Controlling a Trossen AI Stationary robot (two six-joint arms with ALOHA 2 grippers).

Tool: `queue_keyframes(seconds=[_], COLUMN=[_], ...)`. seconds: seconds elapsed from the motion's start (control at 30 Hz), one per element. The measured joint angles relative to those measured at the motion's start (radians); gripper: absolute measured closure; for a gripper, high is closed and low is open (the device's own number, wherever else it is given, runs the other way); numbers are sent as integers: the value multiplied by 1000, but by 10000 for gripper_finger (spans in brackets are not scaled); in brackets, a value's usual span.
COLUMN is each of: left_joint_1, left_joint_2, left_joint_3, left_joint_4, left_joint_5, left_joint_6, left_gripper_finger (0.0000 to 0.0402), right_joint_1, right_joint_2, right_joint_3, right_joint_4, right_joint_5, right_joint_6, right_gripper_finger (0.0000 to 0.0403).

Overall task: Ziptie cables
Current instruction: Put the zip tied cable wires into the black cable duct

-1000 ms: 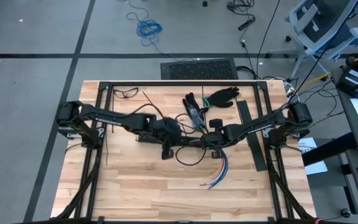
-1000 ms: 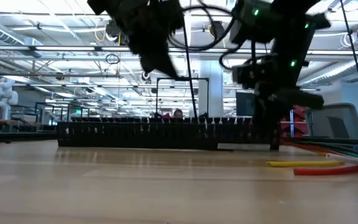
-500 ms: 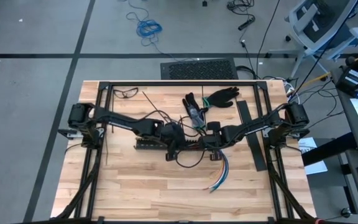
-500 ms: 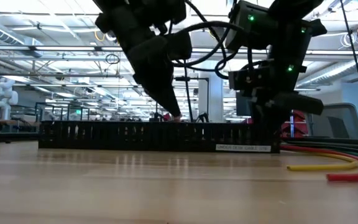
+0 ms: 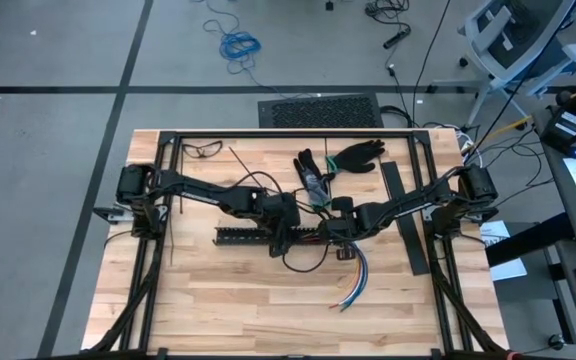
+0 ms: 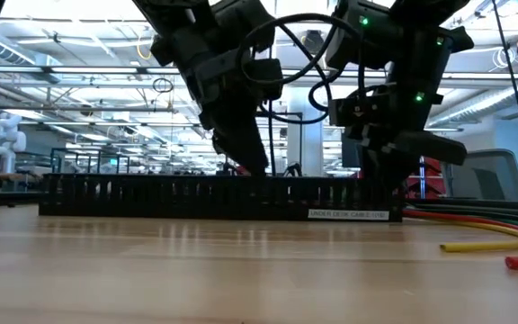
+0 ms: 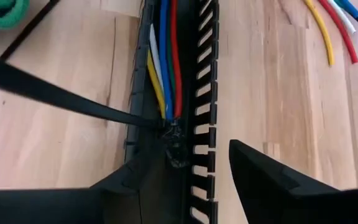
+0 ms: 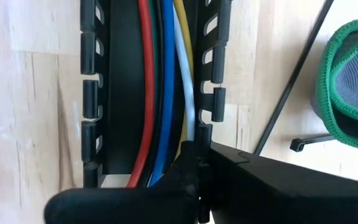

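Observation:
The cables [image 8: 160, 93], red, green, blue, white and yellow, lie lengthwise inside the long black slotted rail [image 5: 243, 236] and trail out toward the near edge [image 5: 353, 282]. My right gripper [image 8: 194, 167] sits at the rail's right end, shut at the rail's far wall. My left gripper [image 7: 191, 160] is open over the rail near the cables' cut ends [image 7: 168, 112], one finger over the left wall and one outside the right wall; I cannot tell whether it touches. A dark ziptie [image 7: 55, 96] runs slanting to those ends. Another ziptie [image 8: 291, 93] lies beside the rail. My right gripper is shut at the rail's far wall, beside the cables, coming from above. The fingers themselves hide the place of contact. The cables stay lying in the rail, which rests on the table.
Black and green-cuffed gloves [image 5: 353, 155] and glasses [image 5: 203, 150] lie toward the far edge. A flat black strip [image 5: 408, 230] lies right of the right gripper. A black frame [image 5: 268, 133] borders the table. Bare wood [image 5: 238, 300] lies toward the near edge.
My left gripper has moved down toward the rail, ending just above it beside the right gripper. The rail and the cables in it have shifted slightly along the table, and the loose cable ends have slid further toward the near edge.

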Motion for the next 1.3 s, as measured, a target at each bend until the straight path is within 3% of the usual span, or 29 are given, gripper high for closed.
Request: queue_keyframes(seconds=[0.17,0.33,0.47,1.3], left_joint_1=[-24,-45,-27,-41], left_joint_2=[-1,6,22,132], left_joint_3=[0,0,0,25], left_joint_4=[19,19,25,38], left_joint_5=[-3,-123,-145,-80], left_joint_6=[-19,9,8,-11], left_gripper_finger=[240,273,288,291], right_joint_1=[-2,-2,-2,-47], right_joint_2=[0,0,0,1], right_joint_3=[0,0,0,-1], right_joint_4=[3,10,11,30], right_joint_5=[0,2,3,-3], right_joint_6=[0,0,0,-19], right_gripper_finger=[403,403,403,403])
